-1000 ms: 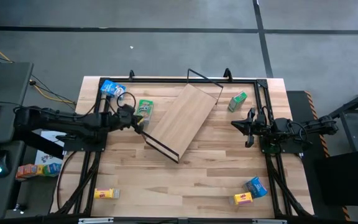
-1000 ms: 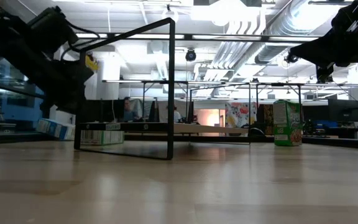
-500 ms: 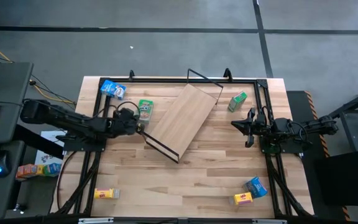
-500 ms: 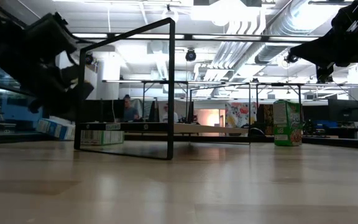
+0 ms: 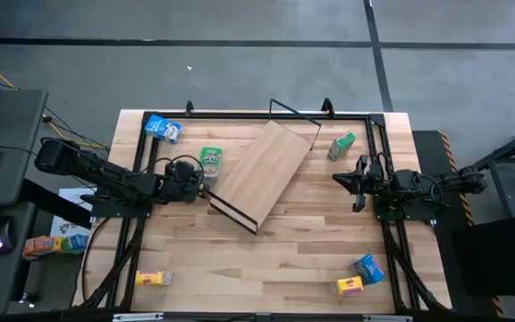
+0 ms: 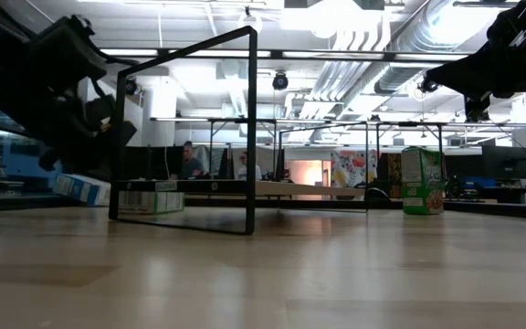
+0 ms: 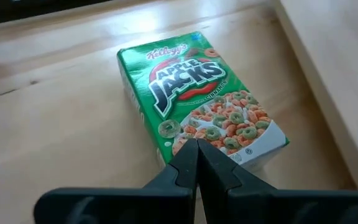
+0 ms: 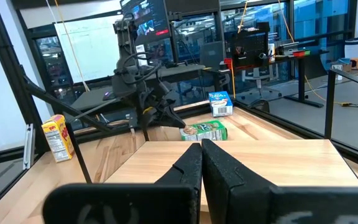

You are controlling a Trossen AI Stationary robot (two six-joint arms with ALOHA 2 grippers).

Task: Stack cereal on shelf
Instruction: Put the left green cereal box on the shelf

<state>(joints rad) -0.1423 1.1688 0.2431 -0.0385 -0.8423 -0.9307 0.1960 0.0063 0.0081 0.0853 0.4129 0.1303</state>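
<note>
Cereal is scattered and the shelf carries nothing yet. Nearest the front edge of the plank table lie a small yellow cardboard box with red print at the left, and another yellow box touching a blue box at the right.

Further in, the long light-wood shelf board with black wire ends stands diagonally in the middle. Just beside it lies the flat green cardboard cereal box. The left gripper has pulled back and dropped lower during the last second; its fingers are pressed together and empty, the tips hanging just over the near end of the green box. So I judge a pick is being prepared, but the fingers must first open.

The right gripper waits at the right side, also clenched on nothing.

Farthest, an upright green box and a second blue box rest near the back rail.
</note>
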